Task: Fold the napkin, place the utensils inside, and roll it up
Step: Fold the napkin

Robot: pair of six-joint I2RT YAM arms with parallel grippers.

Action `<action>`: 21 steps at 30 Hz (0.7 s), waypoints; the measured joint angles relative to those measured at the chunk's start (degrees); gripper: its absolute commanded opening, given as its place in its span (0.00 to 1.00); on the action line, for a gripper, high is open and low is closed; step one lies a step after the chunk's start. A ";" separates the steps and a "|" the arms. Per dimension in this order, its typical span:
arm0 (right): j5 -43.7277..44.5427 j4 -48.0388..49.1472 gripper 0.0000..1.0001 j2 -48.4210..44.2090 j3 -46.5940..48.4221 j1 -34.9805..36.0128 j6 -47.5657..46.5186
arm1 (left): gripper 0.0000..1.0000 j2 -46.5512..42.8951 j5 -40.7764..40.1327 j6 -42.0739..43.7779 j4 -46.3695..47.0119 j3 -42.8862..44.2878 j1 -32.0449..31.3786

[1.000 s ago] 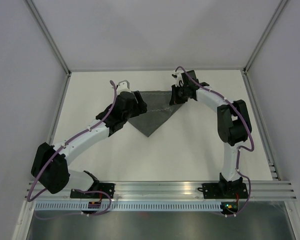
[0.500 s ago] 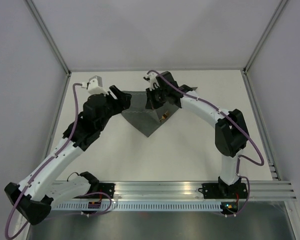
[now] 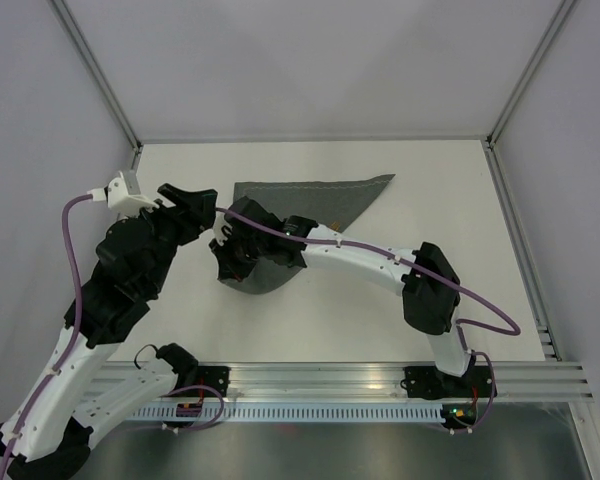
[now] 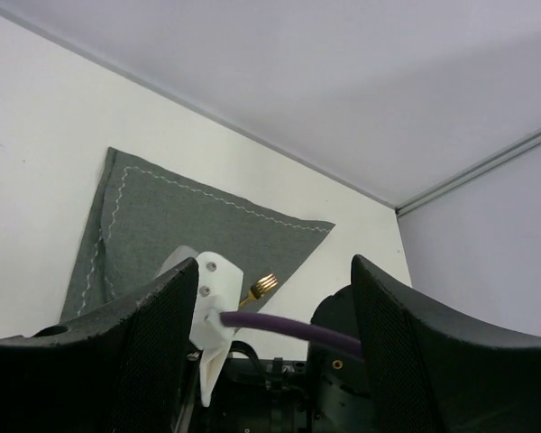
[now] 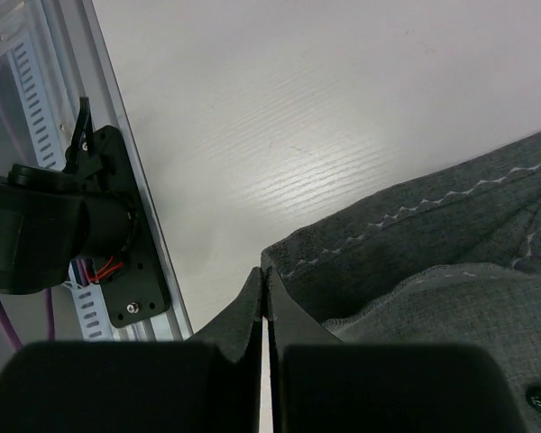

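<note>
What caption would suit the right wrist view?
Right gripper shut on the hemmed edge of the dark grey napkin.

The napkin [image 3: 320, 195] was dark grey with a paler zigzag stitch line near its hem. Under it the table [image 3: 310, 330] was white. My fingers [image 5: 242, 317] were black, my cable [image 4: 279, 326] purple, the fork [image 4: 264, 284] gold.

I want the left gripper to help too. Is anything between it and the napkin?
Partly. The right arm and its purple cable sit between the open left gripper and the near part of the napkin. Its far edge looks clear. The right gripper is shut on a corner.
</note>
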 measured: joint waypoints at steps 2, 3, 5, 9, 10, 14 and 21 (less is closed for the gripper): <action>0.13 -0.02 0.01 1.16 0.00 0.85 0.00 | 0.73 -0.02 -0.37 0.00 -1.25 -0.02 0.02; 0.20 -0.07 0.01 1.77 0.00 1.20 0.00 | 0.73 0.02 -0.39 0.00 -1.79 -0.02 0.02; 0.35 -0.07 0.01 2.56 -0.02 1.60 0.00 | 0.74 0.09 -0.46 0.00 -2.51 -0.02 0.02; 1.07 0.42 0.00 2.82 -1.05 1.81 -0.24 | 0.74 0.31 -0.52 0.00 -2.93 -0.02 0.02; 1.38 0.90 0.00 2.75 -1.68 1.84 -0.39 | 0.74 0.37 -0.57 0.00 -2.95 -0.02 0.02; 1.55 0.81 0.00 2.75 -3.28 1.88 -0.46 | 0.74 0.57 -0.85 -0.02 -2.95 -0.04 0.02; 2.10 -0.15 0.01 3.02 -3.04 5.18 -3.21 | 0.74 -0.11 -1.29 -0.07 -2.99 -1.25 0.02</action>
